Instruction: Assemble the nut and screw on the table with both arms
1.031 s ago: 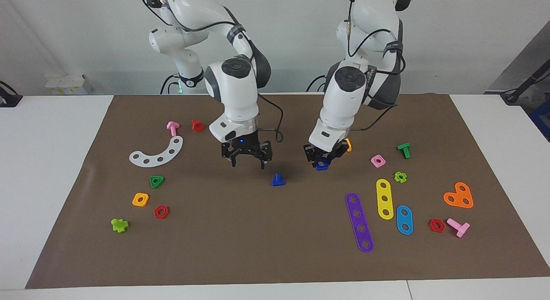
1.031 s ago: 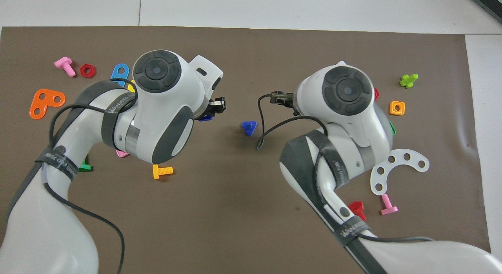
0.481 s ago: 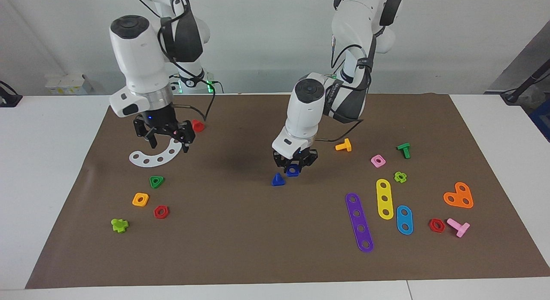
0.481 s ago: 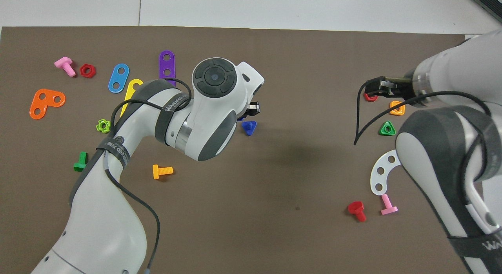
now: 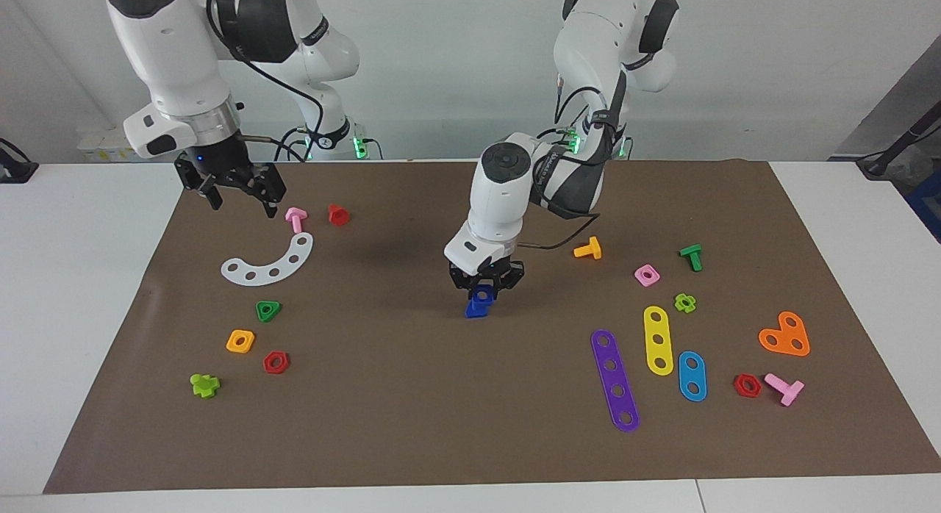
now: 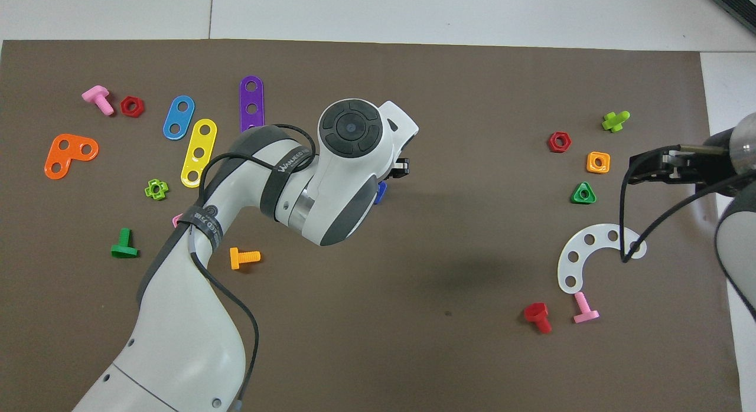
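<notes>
My left gripper (image 5: 485,287) is shut on the dark blue nut (image 5: 483,293) in the middle of the brown mat (image 5: 412,395). It holds the nut right on top of the dark blue screw (image 5: 474,311), which stands head down on the mat. In the overhead view the left wrist hides most of this; only a dark blue bit (image 6: 381,192) shows, and I cannot tell which piece it is. My right gripper (image 5: 242,198) is open and empty, raised over the mat's edge at the right arm's end of the table, and shows in the overhead view (image 6: 649,167).
A white curved plate (image 5: 268,262), pink bolt (image 5: 295,219), red bolt (image 5: 337,214) and green triangular nut (image 5: 267,310) lie toward the right arm's end. An orange bolt (image 5: 588,249), purple strip (image 5: 615,379), yellow strip (image 5: 658,339) and several small pieces lie toward the left arm's end.
My left gripper has carried the nut from beside the screw to right over it and lower. My right gripper has risen and drawn back toward its own end of the table.
</notes>
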{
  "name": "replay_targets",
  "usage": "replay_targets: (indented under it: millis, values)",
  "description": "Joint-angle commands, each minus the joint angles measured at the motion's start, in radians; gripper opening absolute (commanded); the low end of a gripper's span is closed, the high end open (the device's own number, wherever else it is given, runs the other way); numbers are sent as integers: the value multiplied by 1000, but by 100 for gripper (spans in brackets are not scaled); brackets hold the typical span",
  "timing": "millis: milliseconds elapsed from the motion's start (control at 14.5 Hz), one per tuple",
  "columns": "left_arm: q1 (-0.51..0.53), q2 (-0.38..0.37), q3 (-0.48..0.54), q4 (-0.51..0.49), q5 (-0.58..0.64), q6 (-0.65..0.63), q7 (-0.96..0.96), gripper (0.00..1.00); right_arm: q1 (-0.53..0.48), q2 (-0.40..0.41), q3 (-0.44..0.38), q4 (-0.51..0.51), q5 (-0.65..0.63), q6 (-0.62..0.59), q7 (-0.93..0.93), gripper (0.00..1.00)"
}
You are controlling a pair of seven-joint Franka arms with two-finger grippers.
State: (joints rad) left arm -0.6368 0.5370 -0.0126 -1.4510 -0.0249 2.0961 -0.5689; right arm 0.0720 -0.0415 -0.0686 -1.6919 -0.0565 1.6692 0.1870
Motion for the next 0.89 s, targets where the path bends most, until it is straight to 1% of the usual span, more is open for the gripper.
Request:
replay_targets:
  millis: [0, 69, 275, 344, 550, 825]
  values:
    - [-27, 11, 17, -5, -13, 24, 1, 0, -58, -27, 9, -5, 30, -6, -81, 100]
    - [-29, 11, 17, -12, -13, 25, 1, 0, -60, -29, 3, 12, 36, -25, -81, 100]
    - [-34, 9, 17, -41, -13, 45, 3, 0, -66, -11, 3, 147, 23, -149, -87, 100]
    - [-38, 8, 17, -54, -13, 53, 1, 0, -66, -8, 1, 155, 23, -161, -87, 100]
    - [-40, -3, 17, -91, -13, 56, 3, 0, -80, -15, 1, 123, 40, -146, -86, 100]
    - [-46, -12, 16, -126, -13, 70, 3, 0, -74, -20, 6, 110, 40, -144, -87, 100]
